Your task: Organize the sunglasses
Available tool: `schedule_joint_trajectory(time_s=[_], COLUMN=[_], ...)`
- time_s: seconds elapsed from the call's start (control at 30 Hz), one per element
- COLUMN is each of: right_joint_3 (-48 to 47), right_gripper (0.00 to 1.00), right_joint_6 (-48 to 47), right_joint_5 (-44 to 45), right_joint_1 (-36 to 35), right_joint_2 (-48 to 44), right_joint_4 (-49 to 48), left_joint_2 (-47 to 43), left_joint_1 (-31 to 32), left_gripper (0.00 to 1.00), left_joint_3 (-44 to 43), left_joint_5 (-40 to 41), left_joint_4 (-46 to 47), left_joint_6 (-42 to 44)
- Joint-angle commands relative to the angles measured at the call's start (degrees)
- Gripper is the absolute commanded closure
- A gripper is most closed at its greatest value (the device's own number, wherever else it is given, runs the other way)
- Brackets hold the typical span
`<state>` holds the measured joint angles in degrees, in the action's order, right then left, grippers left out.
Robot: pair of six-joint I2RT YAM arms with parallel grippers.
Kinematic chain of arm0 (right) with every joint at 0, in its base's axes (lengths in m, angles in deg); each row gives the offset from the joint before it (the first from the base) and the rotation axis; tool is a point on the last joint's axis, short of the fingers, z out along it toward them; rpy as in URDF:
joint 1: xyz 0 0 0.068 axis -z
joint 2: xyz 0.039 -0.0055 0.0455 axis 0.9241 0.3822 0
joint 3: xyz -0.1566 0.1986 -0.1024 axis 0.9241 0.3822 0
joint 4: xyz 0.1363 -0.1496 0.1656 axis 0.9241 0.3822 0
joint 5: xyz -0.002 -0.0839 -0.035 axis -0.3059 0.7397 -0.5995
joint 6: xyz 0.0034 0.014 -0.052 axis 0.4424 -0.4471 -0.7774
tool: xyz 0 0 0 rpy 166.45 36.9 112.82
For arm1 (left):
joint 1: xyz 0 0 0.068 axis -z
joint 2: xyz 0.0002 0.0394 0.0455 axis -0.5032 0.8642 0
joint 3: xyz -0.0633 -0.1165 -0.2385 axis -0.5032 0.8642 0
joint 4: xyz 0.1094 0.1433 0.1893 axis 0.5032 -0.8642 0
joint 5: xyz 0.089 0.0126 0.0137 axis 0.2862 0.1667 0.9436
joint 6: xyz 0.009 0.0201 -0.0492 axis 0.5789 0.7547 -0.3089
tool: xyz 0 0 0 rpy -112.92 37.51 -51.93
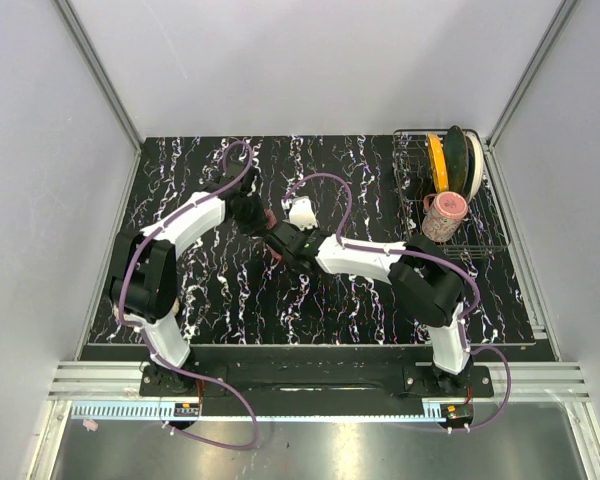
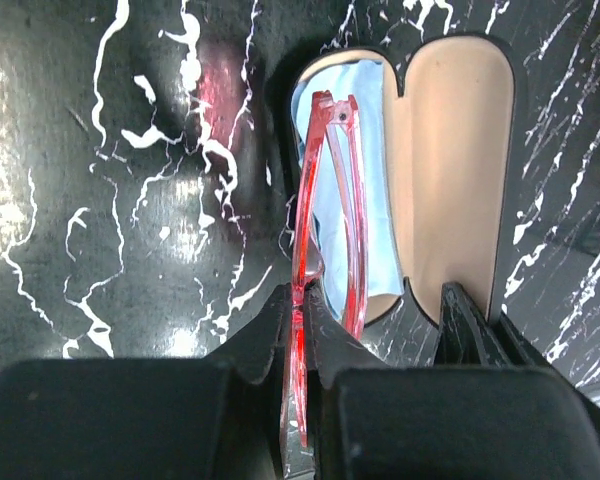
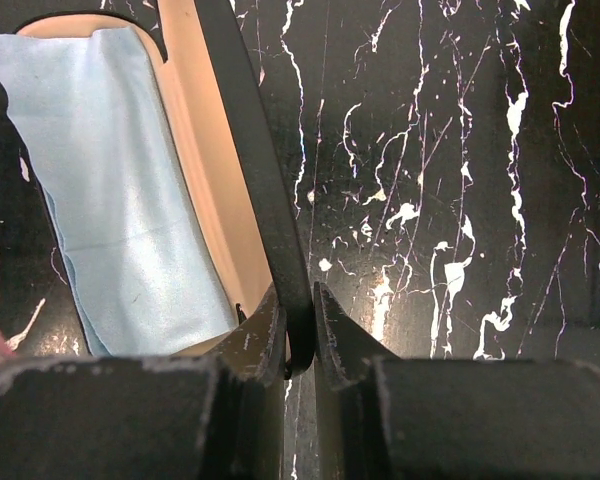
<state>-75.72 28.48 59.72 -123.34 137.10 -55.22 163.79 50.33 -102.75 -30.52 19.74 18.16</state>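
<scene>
Left end effector (image 2: 300, 318) is clenched on the sunglasses (image 2: 306, 215). It pinches the folded red-pink frame edge-on near the middle. Whether that's the bridge or the lens rim, I can't tell.

The glasses hang over the open glasses case (image 2: 450, 150) at the centre of the tabletop (image 3: 460, 150), between the two arms. They look clear of the case, but contact can't be ruled out from the wrist view.

Right end effector (image 3: 300, 322) is clenched on the black rim of the lid (image 3: 242, 140), propping the case open. A light blue cloth (image 3: 120, 180) lies in the tray half and covers most of the beige lining.

Handling, my read:
- The sunglasses are very light, thin plastic. The arms flex and are likely brittle at the hinges.
- The frame is smooth, so it can pivot or slip in a two-finger pinch.
- The lenses scratch and smudge, so keep the pads off them.
- Best hold is the frame front or hinge end, arms folded. Avoid mid-arm.
- The cloth gives a soft landing. Lay the glasses flat along the tray's long axis.
- The case shell looks stiff. The lid may snap shut if let go early.

No brand, label or readable writing on the glasses, case or cloth.

The wire rack (image 1: 485, 250) at far right holds plates and a pink cup, well apart from the work.
</scene>
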Motion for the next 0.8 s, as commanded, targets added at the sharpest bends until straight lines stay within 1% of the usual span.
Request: schedule_joint_trajectory(time_s=[0.0,0.2,0.37,0.57,0.77], right_joint_3=[-2.19,-1.75,-1.05,-0.53,-0.35], right_gripper=[0.94,0.94,0.94,0.94,0.94], right_joint_6=[3.1,3.28,3.37,3.19,3.28], right_joint_5=[1.59,1.59,1.24,1.07,0.89], right_joint_1=[0.09,0.09,0.18,0.18,0.09], right_joint_2=[1.03,1.47,1.47,1.65,1.91], right_joint_4=[-0.34,-1.13,-1.83,-2.62,-2.89], left_joint_2=[3.63,6.36,7.85,7.68,5.74], left_joint_1=[0.97,1.68,2.38,2.82,2.73], left_gripper=[1.0,1.0,1.0,1.0,1.0], left_joint_3=[-5.18,-6.59,-7.56,-8.53,-9.05], left_joint_5=[3.12,5.58,5.94,5.5,7.61], left_joint_4=[-2.96,-5.16,-5.6,-5.86,-7.53], left_joint_6=[0.13,-0.39,-0.83,-1.1,-0.66])
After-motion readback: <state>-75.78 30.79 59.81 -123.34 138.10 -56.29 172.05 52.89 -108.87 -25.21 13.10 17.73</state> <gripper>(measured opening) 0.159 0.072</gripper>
